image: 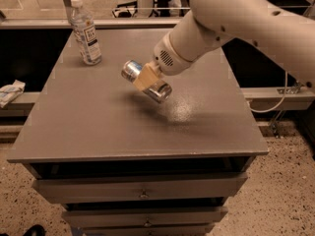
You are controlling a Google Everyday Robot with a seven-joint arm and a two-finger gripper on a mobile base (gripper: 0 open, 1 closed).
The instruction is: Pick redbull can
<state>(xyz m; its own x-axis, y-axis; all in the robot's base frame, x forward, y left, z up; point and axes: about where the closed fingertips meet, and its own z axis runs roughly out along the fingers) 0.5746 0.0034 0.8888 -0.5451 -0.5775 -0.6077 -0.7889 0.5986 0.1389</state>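
Your gripper (147, 80) has its tan fingers (143, 75) clamped snug round the redbull can (159, 91), which hangs tipped sideways over the middle of the table (98, 127). A water bottle (86, 33) stands at its 10 o'clock.

The slim silver-and-blue metal redbull can (160, 90) lies tilted in the gripper (146, 77), whose tan fingers (145, 75) clasp its middle, over the centre of the grey flat-topped table (98, 127). The clear plastic water bottle (86, 33) stands upright at the table's back left corner, well apart from the can
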